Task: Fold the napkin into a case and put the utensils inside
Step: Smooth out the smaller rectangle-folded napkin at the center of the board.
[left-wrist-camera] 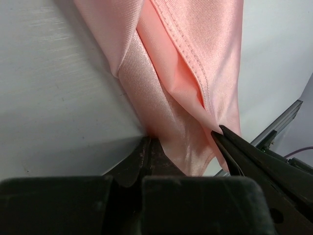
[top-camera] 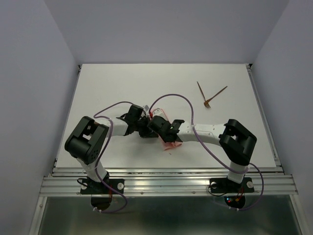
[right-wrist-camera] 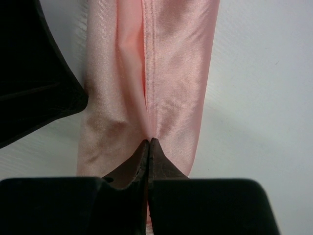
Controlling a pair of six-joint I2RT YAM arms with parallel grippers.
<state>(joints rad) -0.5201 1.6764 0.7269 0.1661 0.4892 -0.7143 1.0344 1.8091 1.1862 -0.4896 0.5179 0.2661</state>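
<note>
The salmon-pink napkin (top-camera: 170,143) lies mid-table as a narrow folded strip, mostly hidden under both grippers in the top view. My left gripper (left-wrist-camera: 149,140) is shut, its tips pinching the strip's left edge (left-wrist-camera: 186,73). My right gripper (right-wrist-camera: 150,141) is shut on a raised crease along the middle of the napkin (right-wrist-camera: 176,73). The two grippers meet almost tip to tip (top-camera: 150,127). Two thin reddish-brown utensils lie crossed at the far right: a plain stick (top-camera: 201,89) and one with a forked tip (top-camera: 215,96). No finished case shows.
Purple cables (top-camera: 171,97) loop over the table between the arms. The right gripper's black finger (left-wrist-camera: 254,161) crowds the left wrist view, and the left gripper's body (right-wrist-camera: 34,73) fills the right wrist view's left side. A metal rail (top-camera: 166,171) borders the near edge.
</note>
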